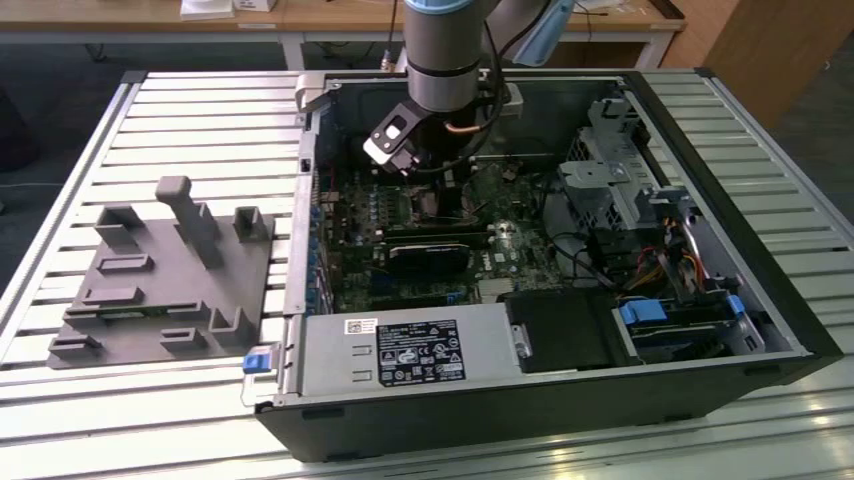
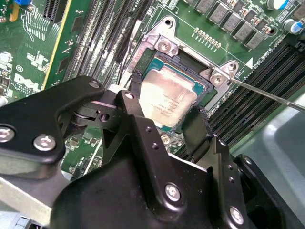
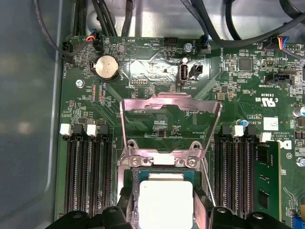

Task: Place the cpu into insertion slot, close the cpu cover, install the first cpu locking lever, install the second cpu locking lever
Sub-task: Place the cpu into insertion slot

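Landmark: the insertion slot (image 3: 138, 160), a dark square socket with a silvery rim on the green motherboard (image 3: 157, 126).

Exterior view, left to right:
- A grey moulded fixture (image 1: 160, 270) lies on the slatted table (image 1: 200, 100), well apart from the slot.
- The open computer case (image 1: 747, 250) encloses the slot.
- The arm (image 1: 447, 50) reaches down into the case above the slot.

Both wrist views:
- The cpu (image 2: 167, 93) is flat and square. Its lid is silvery-grey and pale under glare, with faint print and a thin green border. It sits inside the slot's rim.
- The gripper (image 2: 165, 101) hangs directly over the slot. Its two black fingers (image 2: 135, 83) stand open on opposite sides of the cpu, not pinching it.

First wrist view:
- The cpu cover (image 3: 171, 101), a thin silvery frame with a large window, is swung up open just beyond the slot's rim. The board shows through the window.
- Black memory sockets (image 3: 88, 176) flank the slot on both sides.

Second wrist view:
- A thin lever rod (image 2: 267, 93) slants away from the slot's corner.
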Action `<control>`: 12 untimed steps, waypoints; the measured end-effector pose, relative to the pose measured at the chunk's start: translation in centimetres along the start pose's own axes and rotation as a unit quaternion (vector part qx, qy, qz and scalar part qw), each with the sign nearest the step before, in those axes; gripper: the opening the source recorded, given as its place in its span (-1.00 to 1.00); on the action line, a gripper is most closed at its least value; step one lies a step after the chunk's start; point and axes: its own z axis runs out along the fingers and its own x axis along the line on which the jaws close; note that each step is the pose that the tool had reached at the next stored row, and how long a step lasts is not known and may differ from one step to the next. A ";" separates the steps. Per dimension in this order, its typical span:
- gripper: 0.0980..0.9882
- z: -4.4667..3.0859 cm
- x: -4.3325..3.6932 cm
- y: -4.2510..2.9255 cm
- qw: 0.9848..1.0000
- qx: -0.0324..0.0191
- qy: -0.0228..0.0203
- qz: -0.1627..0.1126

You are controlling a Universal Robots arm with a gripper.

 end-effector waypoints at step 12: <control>0.15 -0.55 0.08 0.03 1.000 0.000 0.001 0.000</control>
